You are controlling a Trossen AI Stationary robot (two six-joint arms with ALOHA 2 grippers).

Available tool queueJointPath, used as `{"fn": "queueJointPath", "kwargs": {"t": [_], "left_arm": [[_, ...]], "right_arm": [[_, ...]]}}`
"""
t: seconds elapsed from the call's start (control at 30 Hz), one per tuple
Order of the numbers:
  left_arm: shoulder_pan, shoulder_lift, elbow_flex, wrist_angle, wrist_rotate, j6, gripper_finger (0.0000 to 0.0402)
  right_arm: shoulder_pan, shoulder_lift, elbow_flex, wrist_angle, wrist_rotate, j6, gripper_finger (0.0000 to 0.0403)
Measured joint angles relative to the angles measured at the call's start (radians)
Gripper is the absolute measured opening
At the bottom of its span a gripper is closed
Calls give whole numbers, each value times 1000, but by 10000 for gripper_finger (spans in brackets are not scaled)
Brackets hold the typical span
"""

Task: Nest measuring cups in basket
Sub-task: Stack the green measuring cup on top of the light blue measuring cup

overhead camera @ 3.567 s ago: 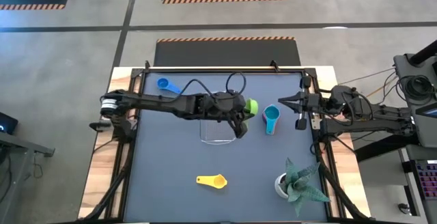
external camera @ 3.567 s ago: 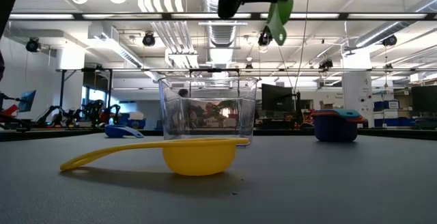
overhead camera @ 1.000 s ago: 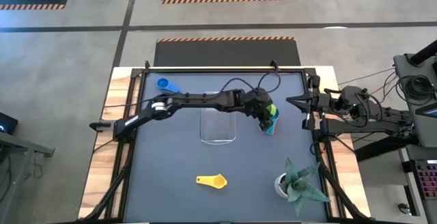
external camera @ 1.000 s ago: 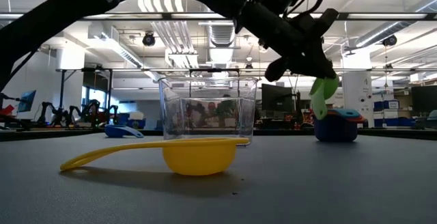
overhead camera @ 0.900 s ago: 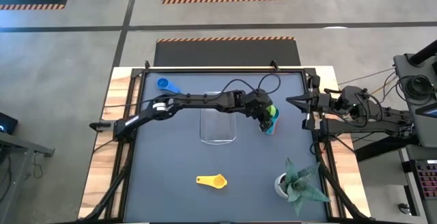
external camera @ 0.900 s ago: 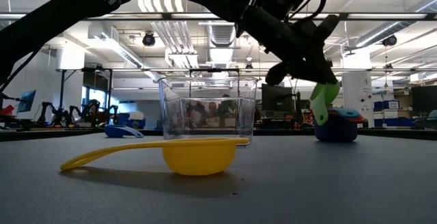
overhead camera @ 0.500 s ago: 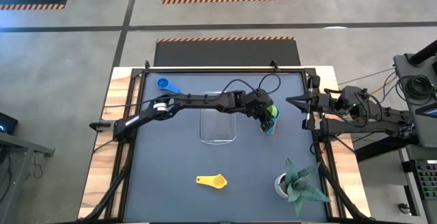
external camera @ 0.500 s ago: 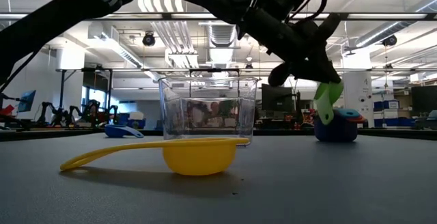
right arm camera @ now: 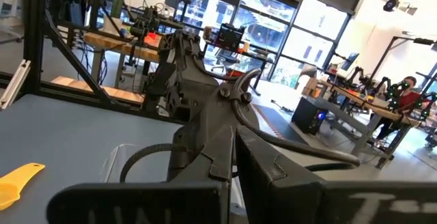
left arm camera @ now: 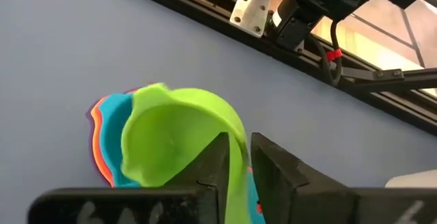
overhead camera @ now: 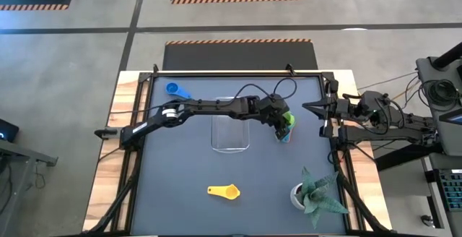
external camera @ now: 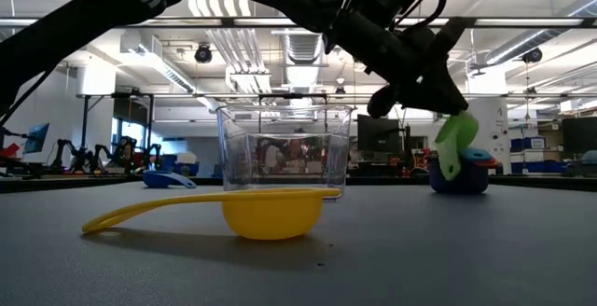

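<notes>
My left gripper (overhead camera: 282, 125) (left arm camera: 239, 173) reaches past the clear basket (overhead camera: 230, 132) and is slightly open around the green measuring cup (left arm camera: 174, 138) (external camera: 454, 144). The green cup hangs right over a nested stack of cups (overhead camera: 286, 135) (external camera: 462, 175) with teal (left arm camera: 113, 125) and an orange-red rim (left arm camera: 96, 132) showing; whether it touches the stack I cannot tell. The yellow cup (overhead camera: 224, 191) and blue cup (overhead camera: 175, 90) rest on their bowls on the table. My right gripper (overhead camera: 304, 107), shut, waits at the right edge. My left gripper has the green cup's handle (left arm camera: 237, 157) loosely between its two fingers, coming slanting down from above and from the table's left. The bowl (left arm camera: 164, 142) hangs tilted below the fingers, its open side toward the wrist camera, over the stack.
A white pot with a green plant (overhead camera: 312, 194) stands near the table's near right corner. The basket (external camera: 284, 152) stands mid-table, just left of the stack. The black frame rails (left arm camera: 205, 9) run along the table's edges.
My left gripper has sunk a good way and drifted toward the table's right edge, now slightly open around the green cup. The green cup has come down from above the stack's level until it overlaps the stack's top in the low view.
</notes>
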Motion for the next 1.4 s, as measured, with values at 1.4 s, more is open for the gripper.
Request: {"fn": "queueJointPath", "kwargs": {"t": [1.4], "left_arm": [[-21, -301, -131, -375, -157, 521, 77]], "right_arm": [[0, 0, 0, -71, 199, 260, 9]]}}
